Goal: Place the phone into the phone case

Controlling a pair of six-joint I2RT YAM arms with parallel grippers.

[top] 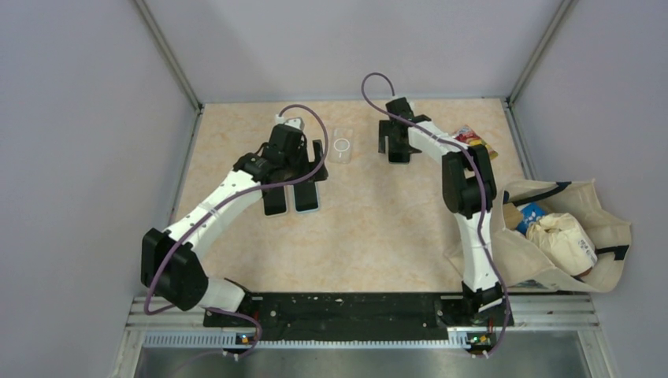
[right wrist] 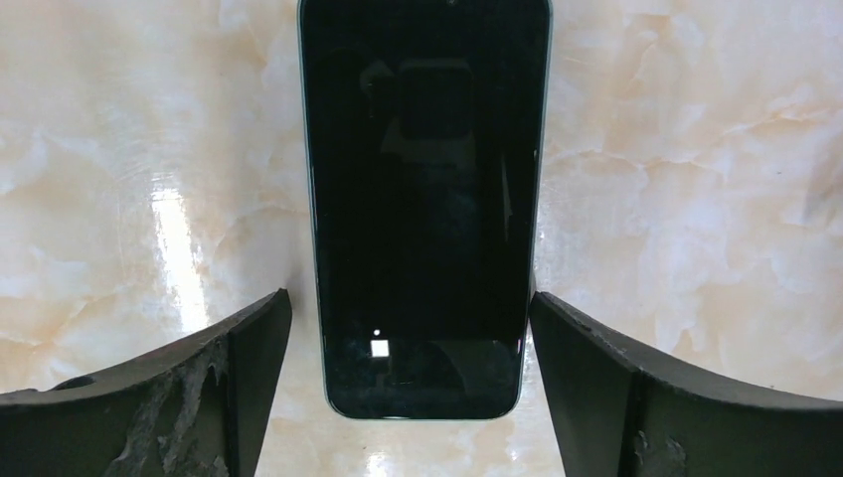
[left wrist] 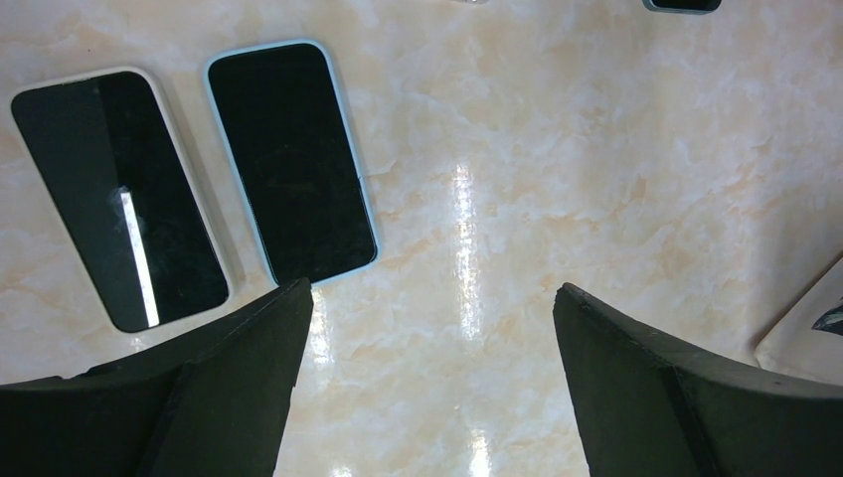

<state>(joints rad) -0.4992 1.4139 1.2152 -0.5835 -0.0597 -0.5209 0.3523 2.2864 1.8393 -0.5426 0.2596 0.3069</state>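
Observation:
A clear phone case (top: 343,146) with a white ring lies flat at the back middle of the table. A bare black phone (right wrist: 422,199) lies screen up on the table. My right gripper (right wrist: 408,298) is open and straddles its near end, one finger on each long side; in the top view the right gripper (top: 396,148) sits just right of the case and hides the phone. My left gripper (left wrist: 432,293) is open and empty above the table, left of the case in the top view (top: 299,175).
Two phones in cases lie side by side by my left gripper, one in white (left wrist: 119,199), one in light blue (left wrist: 290,159). A snack packet (top: 476,142) lies at the back right. A cloth tote bag (top: 567,228) with groceries sits at the right edge.

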